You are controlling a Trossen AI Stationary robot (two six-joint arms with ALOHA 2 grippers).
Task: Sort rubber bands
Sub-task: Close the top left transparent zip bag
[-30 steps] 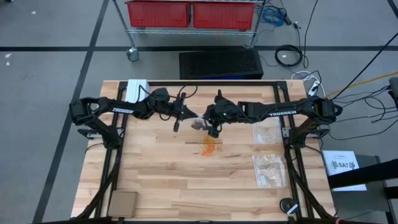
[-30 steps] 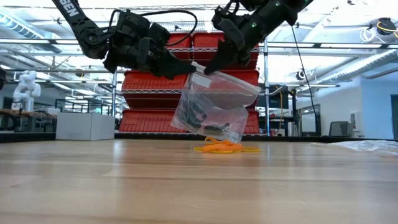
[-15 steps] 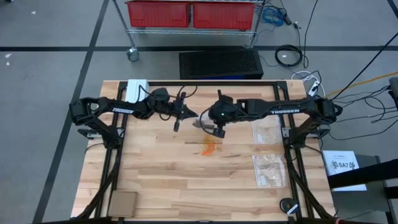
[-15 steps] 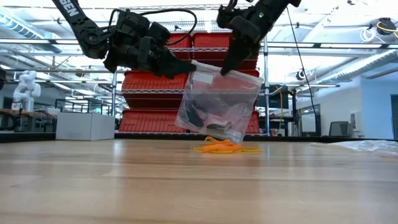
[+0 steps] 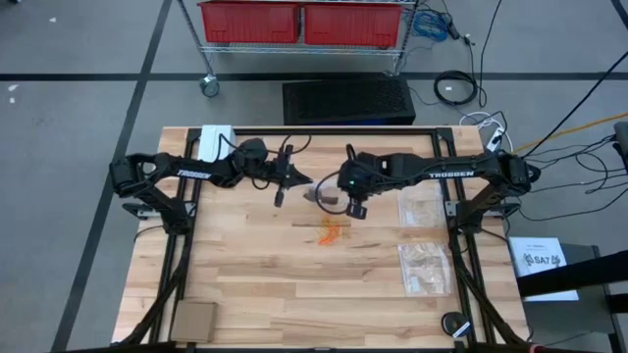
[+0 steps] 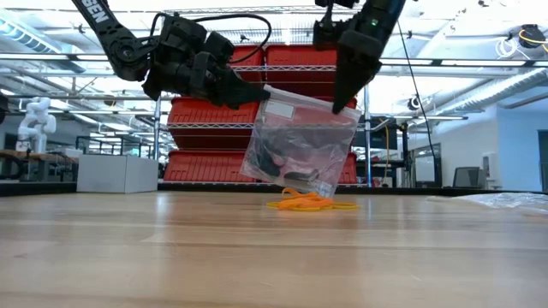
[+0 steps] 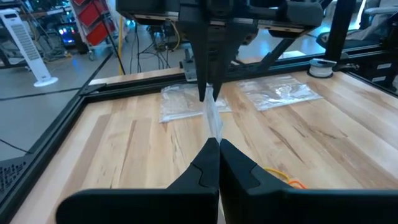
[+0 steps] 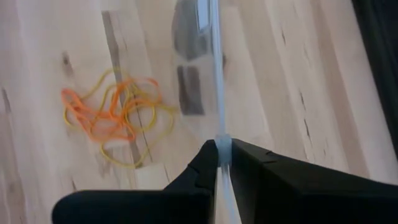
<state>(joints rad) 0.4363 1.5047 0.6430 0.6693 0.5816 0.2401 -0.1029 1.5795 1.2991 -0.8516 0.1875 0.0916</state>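
1. Left gripper [image 6: 257, 92] is pinching the left top corner of a clear bag [image 6: 300, 145], fingers clamped on the plastic; the bag is hanging in the air above the table [image 5: 255, 284].
2. Right gripper [image 6: 338, 103] is pointing down and pinching the bag's right top edge, fingers closed on the film; its wrist view is showing the thin edge [image 8: 219, 112] running out from between the fingertips.
3. The two grippers are holding the bag between them near the table's far middle, the bag tilting slightly, left corner higher.
4. Dark flat patches [image 6: 282, 162] are showing on the bag, gathered toward its bottom.
5. An orange and yellow tangle of rubber bands [image 5: 332, 232] is lying loose on the wood, just under and slightly nearer than the hanging bag; not touching either gripper.
6. Two more bags [image 5: 422, 267] are lying flat on the right side of the table, well apart from the tangle.
7. A small brown pad [image 5: 193, 320] is resting at the near left corner.
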